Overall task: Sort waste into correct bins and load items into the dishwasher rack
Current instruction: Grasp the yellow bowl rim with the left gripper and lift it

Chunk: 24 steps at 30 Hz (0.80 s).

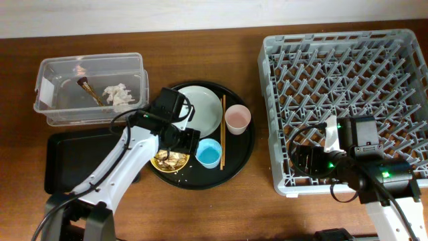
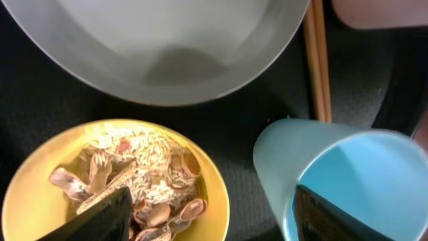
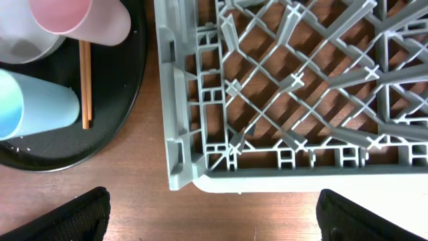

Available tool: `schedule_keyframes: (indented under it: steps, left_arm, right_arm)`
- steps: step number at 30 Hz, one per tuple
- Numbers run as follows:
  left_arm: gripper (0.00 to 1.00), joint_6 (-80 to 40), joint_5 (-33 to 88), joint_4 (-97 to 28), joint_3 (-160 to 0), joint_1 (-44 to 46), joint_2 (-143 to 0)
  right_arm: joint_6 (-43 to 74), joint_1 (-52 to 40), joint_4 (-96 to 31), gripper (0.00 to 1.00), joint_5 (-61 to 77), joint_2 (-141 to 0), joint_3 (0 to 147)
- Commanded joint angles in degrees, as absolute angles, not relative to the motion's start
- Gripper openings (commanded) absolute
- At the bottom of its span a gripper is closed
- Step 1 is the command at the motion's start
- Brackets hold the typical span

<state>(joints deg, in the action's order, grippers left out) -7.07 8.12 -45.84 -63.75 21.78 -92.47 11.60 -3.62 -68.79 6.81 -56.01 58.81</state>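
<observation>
Yellow bowl (image 2: pixel 27 201) below left gripper (image 2: pixel 208 206), jaws spread wide

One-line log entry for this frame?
left gripper: open, over yellow bowl with scraps and blue cup | right gripper: open, empty, at rack corner | plate, pink cup, chopsticks: on round tray

Even bright light, soft shadows, left wrist view slightly blurred
</observation>
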Motion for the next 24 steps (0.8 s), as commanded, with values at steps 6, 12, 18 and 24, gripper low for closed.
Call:
schedule_keyframes:
  steps: [6, 12, 18, 24]
  left_arm:
    - [0.69, -11.84, 9.02, -42.02, -62.17, 21.76, -91.92]
    - [0.69, -11.94, 15.51, -39.05, -62.19, 21.58, -91.68]
    - [0.61, -16.38, 5.48, -36.49, -62.33, 21.61, -91.92]
    - [0.61, -17.34, 5.13, -38.5, -61.89, 22.02, -96.42]
  right_arm:
    - [11.18, -3.25, -68.82, 0.98, 7.09, -55.77, 59.7]
    - [11.18, -3.25, -68.84, 0.98, 7.09, -55.77, 59.7]
    - [11.18, -3.25, -68.82, 0.98, 7.09, -55.77, 59.7]
    - [11.18, -3.25, -68.82, 0.99, 7.09, -55.77, 59.7]
